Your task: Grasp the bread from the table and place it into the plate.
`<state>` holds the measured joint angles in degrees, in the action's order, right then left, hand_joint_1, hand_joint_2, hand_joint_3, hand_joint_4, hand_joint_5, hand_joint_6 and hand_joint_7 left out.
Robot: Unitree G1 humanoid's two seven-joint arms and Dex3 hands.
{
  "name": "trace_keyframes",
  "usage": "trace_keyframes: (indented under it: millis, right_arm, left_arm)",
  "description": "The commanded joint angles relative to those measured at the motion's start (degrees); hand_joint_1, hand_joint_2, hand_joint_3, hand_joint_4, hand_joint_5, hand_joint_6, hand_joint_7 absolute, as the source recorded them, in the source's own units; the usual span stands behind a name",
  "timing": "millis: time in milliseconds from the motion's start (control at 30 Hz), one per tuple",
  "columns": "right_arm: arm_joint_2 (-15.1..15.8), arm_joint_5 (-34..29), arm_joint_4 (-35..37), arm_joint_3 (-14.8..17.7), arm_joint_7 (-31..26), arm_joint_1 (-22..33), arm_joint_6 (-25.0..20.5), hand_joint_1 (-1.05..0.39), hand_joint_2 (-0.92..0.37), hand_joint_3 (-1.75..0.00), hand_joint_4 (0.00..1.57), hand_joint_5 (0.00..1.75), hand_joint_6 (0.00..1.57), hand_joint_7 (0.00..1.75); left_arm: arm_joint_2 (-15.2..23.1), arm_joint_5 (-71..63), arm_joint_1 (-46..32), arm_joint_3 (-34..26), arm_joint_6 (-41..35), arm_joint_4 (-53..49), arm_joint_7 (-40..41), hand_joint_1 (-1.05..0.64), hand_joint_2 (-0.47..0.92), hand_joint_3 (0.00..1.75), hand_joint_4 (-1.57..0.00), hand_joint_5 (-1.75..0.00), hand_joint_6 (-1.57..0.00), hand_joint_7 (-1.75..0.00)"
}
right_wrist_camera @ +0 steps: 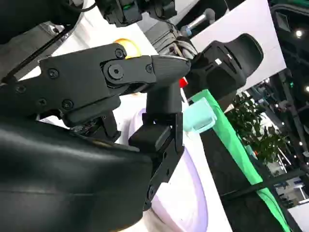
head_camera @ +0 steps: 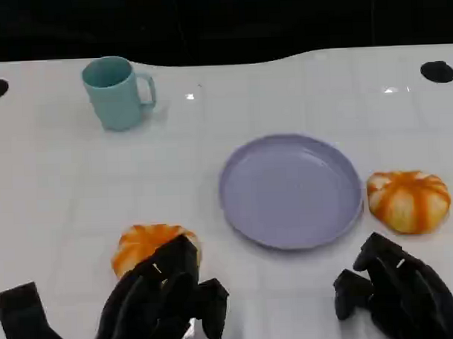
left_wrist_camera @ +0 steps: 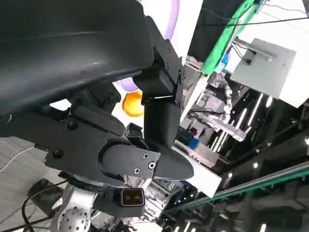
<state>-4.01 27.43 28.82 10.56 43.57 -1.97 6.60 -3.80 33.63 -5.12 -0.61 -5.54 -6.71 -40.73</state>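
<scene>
Two breads flanking plate [head_camera: 290, 191], left hand [head_camera: 160, 302] and right hand [head_camera: 398, 294] empty, fingers apart

A round, orange-and-white glazed bread roll [head_camera: 408, 200], ridged like a small pumpkin, lies at the right of the frame on the white bench [head_camera: 56, 190], just beside the right rim of the plate without clearly touching it. A second similar orange bread roll [head_camera: 145, 243] lies at the lower left, its near side partly hidden. The shallow round lavender plastic plate [head_camera: 290, 191] sits flat, right of centre, between the two rolls, with nothing in it.
</scene>
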Motion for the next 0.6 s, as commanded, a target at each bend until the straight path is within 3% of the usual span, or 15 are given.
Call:
trace_keyframes:
  millis: [33, 600]
  right_arm:
    - [0.5, 0.1, 0.1, 0.3, -0.4, 0.5, -0.1, -0.55, -0.92, -0.25, 0.78, 1.64, 0.67, 1.42]
    - [0.4, 0.1, 0.1, 0.2, -0.2, 0.5, 0.1, -0.55, -0.92, -0.27, 0.78, 1.65, 0.67, 1.42]
  left_arm:
    - [0.5, -0.3, -0.2, -0.4, 0.5, 0.0, -0.4, -0.69, 0.92, 0.21, -0.97, -1.75, -0.73, -1.75]
    - [0.6, -0.1, -0.1, -0.4, 0.6, 0.0, -0.7, -0.69, 0.92, 0.22, -0.97, -1.75, -0.73, -1.75]
